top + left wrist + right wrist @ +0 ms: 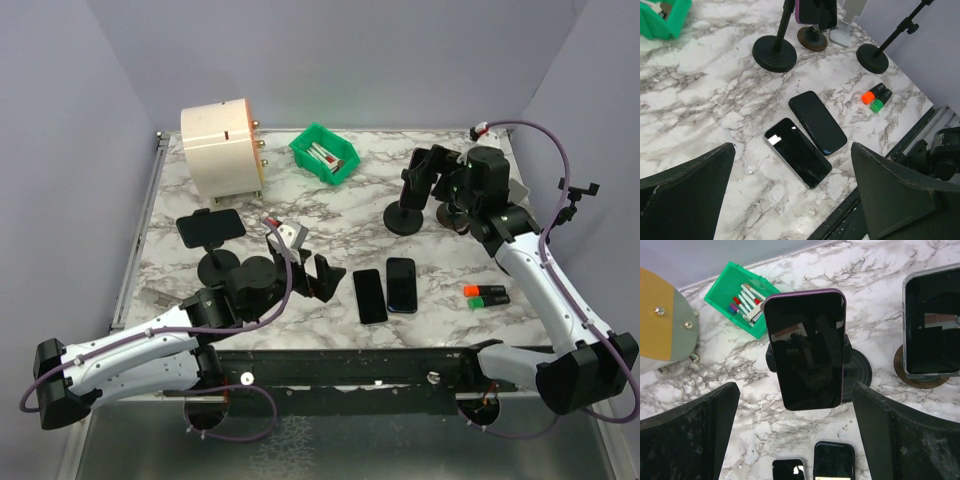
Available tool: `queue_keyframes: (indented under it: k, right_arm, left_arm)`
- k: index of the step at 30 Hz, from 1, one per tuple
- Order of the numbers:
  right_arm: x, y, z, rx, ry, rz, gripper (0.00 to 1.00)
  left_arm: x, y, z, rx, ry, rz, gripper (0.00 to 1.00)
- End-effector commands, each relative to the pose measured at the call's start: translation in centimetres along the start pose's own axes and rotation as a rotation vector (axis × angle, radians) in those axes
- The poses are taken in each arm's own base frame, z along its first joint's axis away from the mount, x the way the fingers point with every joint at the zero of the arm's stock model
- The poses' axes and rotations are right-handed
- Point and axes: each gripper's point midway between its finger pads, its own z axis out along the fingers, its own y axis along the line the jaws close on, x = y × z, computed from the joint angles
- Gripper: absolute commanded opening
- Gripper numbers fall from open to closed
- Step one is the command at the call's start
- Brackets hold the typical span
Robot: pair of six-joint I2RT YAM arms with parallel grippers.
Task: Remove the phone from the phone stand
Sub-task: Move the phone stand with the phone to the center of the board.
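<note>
Wrist view from the right arm: a dark phone with a purple edge [805, 347] stands upright in a phone stand [861, 371]. It is held by side clamps above a round black base on the marbled tabletop [880, 270]. The right claw [794, 390] faces the screen squarely with its jaws wide apart and holding nothing, and the phone sits centred in the gap between them.

The left claw [792, 150], also spread wide and empty, hovers high over two phones lying flat [797, 152] side by side near the front edge, well apart from the stand.

The step in hand looks like the approach before the grasp. To do it well, the right claw should advance straight on, so each finger meets a long edge of the phone. The grip should land above or below the clamps rather than on them. Close firmly but evenly — the glass faces look slick, and a skewed grip could twist the phone.

Then lift along the stand's open direction, probably upward. Pulling forward risks tipping the light base.

A second phone in a grey case [932, 325] stands just to the right on a brown-footed holder [920, 381] — the outer finger needs to pass without brushing it. A green bin of markers [737, 297] sits behind to the left, out of the way.
</note>
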Motion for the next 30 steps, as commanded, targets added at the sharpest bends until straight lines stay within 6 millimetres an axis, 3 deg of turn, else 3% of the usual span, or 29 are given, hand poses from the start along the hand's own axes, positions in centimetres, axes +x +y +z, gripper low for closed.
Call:
queue_keyframes:
  k: [1, 6, 15, 30]
  right_arm:
    - [-2.2, 1.1, 1.1, -0.022, -0.057, -0.004, 1.00]
    - [-2.6, 0.5, 3.5, -0.008, -0.038, -0.003, 1.00]
    - [-3.4, 0.2, 4.6, -0.025, -0.042, -0.008, 1.00]
    - [-1.8, 0.0, 7.1, -0.021, 0.037, -0.017, 0.99]
  left_arm:
    - [-2.7, 0.3, -0.8, 0.011, -0.120, 0.123, 0.99]
    - [-1.7, 0.5, -0.9, 0.025, -0.107, 0.143, 0.98]
    - [-1.3, 0.2, -1.1, 0.051, -0.093, 0.128, 0.98]
    - [-1.0, -0.1, -1.1, 0.063, -0.083, 0.123, 0.98]
